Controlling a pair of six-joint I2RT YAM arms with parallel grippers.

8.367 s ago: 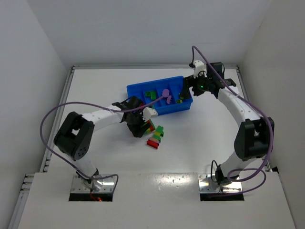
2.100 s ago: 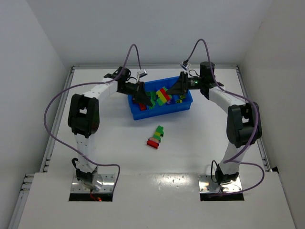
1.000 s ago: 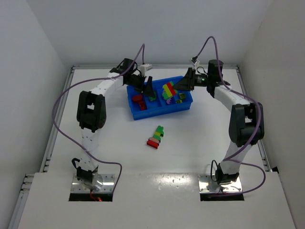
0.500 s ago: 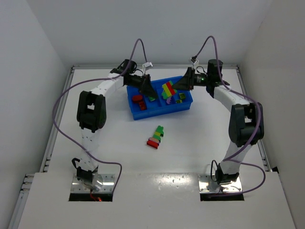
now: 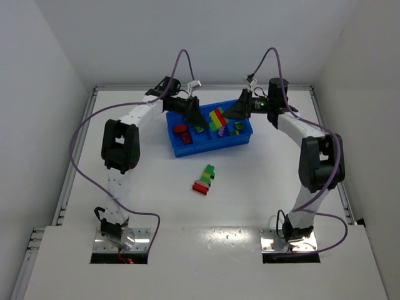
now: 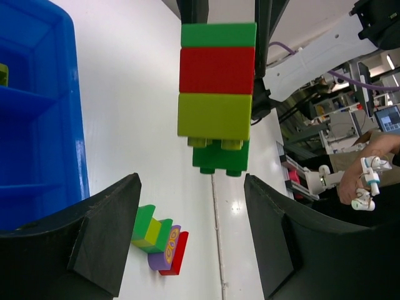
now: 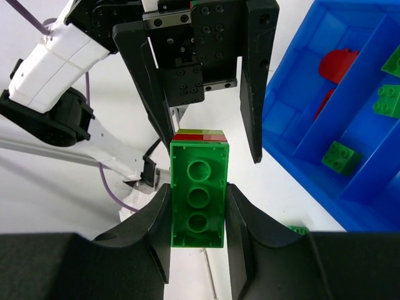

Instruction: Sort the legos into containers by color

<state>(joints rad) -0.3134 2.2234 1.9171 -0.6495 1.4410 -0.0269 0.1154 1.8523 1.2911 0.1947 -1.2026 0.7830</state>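
Note:
My right gripper (image 7: pixel 199 206) is shut on the green end brick of a striped stack of legos (image 7: pixel 199 194). It holds the green, red and yellow stack (image 5: pixel 218 119) in the air above the blue tray of containers (image 5: pixel 187 150). My left gripper (image 5: pixel 195 115) faces it from the left, open. In the left wrist view the stack (image 6: pixel 217 94) hangs just beyond my open left gripper (image 6: pixel 194 237), not between its fingers (image 6: pixel 106 244). A second striped stack (image 5: pixel 204 179) lies on the table in front of the tray.
Red bricks (image 5: pixel 182 131) lie in the tray's left compartment and green ones (image 7: pixel 340 156) further right. Thin dividers (image 7: pixel 350 119) split the tray. White walls enclose the table on three sides. Both arms reach over the tray from either side.
Over the last second my right gripper has edged slightly left with the stack, towards the left gripper. The left gripper has stayed open and nearly still.

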